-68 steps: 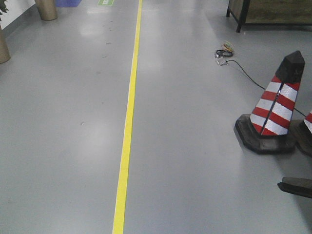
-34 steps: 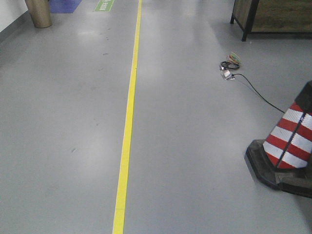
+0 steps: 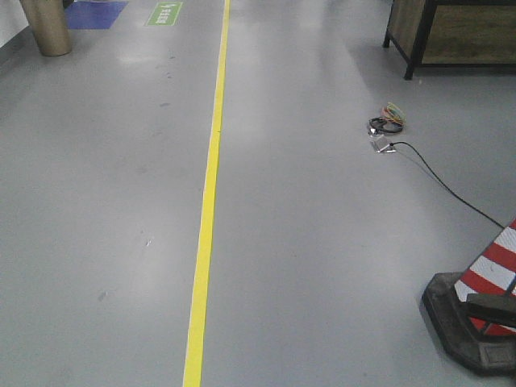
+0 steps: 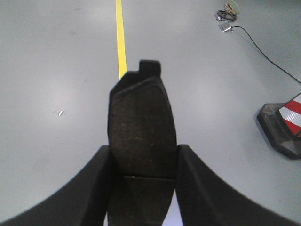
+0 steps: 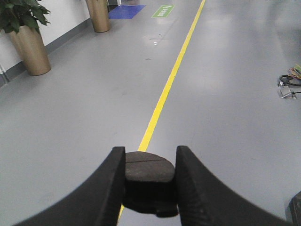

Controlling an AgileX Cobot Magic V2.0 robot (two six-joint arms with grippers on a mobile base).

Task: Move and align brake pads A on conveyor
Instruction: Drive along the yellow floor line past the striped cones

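Observation:
My left gripper [image 4: 143, 155] is shut on a dark grey brake pad [image 4: 142, 127] that sticks out forward between its fingers, a cross groove showing near the jaws and a small tab at its far end. My right gripper [image 5: 150, 162] is shut on another brake pad [image 5: 149, 172], seen end-on with its groove across the top. Both pads hang above a grey floor. The conveyor is out of view in every view. In the front view a dark piece [image 3: 492, 309] pokes in at the right edge; I cannot tell what it is.
A yellow floor line [image 3: 206, 210] runs ahead. A red-and-white traffic cone [image 3: 484, 310] stands at the right, with a black cable [image 3: 443, 181] and a wire bundle [image 3: 387, 121]. A wooden cabinet [image 3: 459, 32] is far right, a tan planter [image 3: 47, 28] far left.
The front view has advanced along the yellow line: the cone slid toward the lower right edge, and the cabinet, cable bundle and planter have come nearer.

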